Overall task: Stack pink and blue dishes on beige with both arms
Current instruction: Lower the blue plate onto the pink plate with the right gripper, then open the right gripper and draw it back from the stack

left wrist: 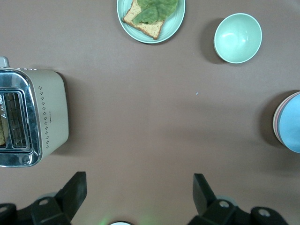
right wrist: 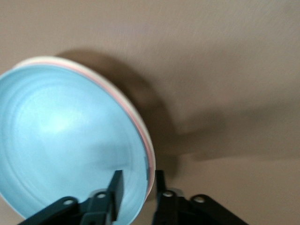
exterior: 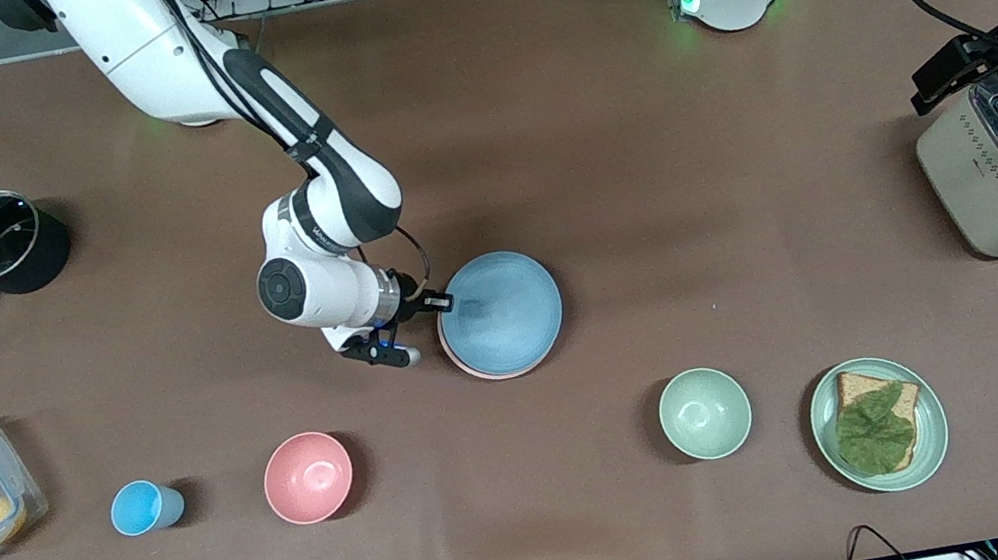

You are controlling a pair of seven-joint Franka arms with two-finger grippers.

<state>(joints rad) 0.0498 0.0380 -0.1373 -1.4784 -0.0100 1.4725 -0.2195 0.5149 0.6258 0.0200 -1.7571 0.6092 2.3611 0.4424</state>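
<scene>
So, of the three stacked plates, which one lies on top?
The blue plate lies on top, its whole face showing. Only thin edges of the pink plate and the beige plate peek out beneath it, where the right gripper straddles the rim.

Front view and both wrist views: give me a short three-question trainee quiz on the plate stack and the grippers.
1. True or false: the dusty blue flat round plate lies on top of the stack.
2. Which plate rim shows directly under it in the right wrist view? A) pale pink flat plate B) pale green C) black
3. Fill in: the right gripper has its fingers astride the blue plate's ____, while the left gripper waits open above bare table beside the beige metal toaster.

Key: 1 true; 2 A; 3 rim.
</scene>
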